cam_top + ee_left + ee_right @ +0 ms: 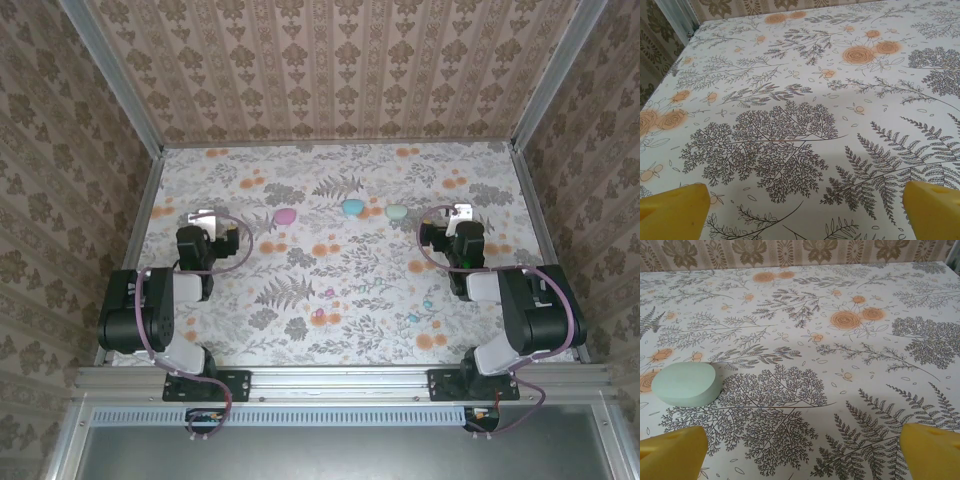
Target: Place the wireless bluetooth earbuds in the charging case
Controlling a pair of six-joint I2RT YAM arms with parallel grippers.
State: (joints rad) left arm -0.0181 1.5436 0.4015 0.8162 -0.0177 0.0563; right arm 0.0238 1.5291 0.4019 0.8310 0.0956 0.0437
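Two robot arms are poised over a floral-cloth-covered surface (340, 170), the left hand (205, 216) and the right hand (458, 213) each spread wide, with their yellow fingertips (672, 212) far apart and only cloth between them. Three pebble-shaped charging cases lie in a row between the hands. The pink case (286, 215) is nearest the left hand, the cyan case (352, 207) is in the middle, and the mint-green case (685, 384) sits just ahead and to the left of the right hand. Tiny specks that look like a pink earbud (328, 293) and a cyan earbud (412, 318) lie behind both hands, toward the arm bases, well apart from the cases. Open cloth runs ahead of each hand to the back wall (340, 70). Each hand is near its own side edge.
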